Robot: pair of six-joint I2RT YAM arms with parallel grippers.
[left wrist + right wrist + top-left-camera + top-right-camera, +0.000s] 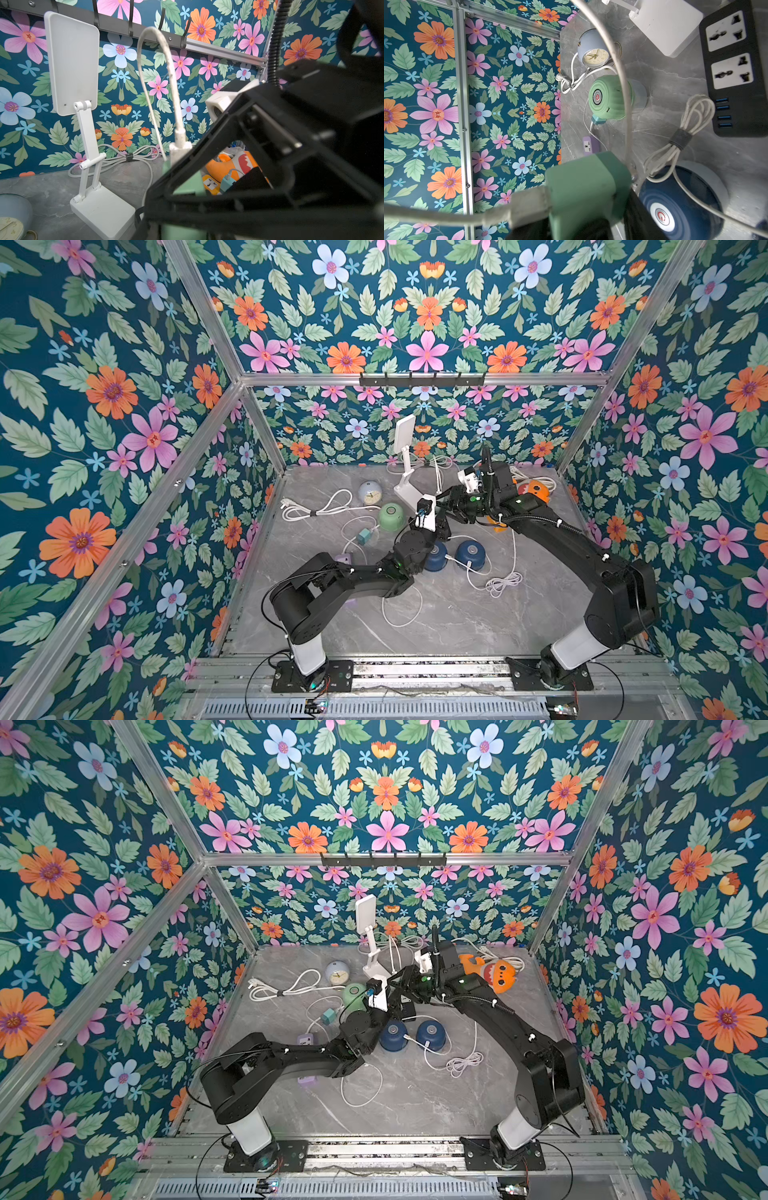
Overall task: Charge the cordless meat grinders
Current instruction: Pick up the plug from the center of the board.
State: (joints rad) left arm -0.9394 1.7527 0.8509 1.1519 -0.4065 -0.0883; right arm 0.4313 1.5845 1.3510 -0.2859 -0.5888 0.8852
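Right wrist view: your right fingers (637,224) pinch the green plug adapter (587,187), cable (446,216) in. Left fingers (207,209) beside it, grip unclear. Pale green grinder (608,97) by clock (593,54), navy grinders (471,552) centre of bench (457,626). Likely light, hard, slick domes; grab low on ribbed sides, keep port (608,109) clear.

Lighting: bright, even, diffuse; faint soft shadows under the arms on the grey worktop (449,626). Top views: sharp throughout. Wrist views: green plug adapter (587,187) and white cable (446,216) slightly blurred; navy meat grinder (679,207) slightly soft; wallpaper crisp.
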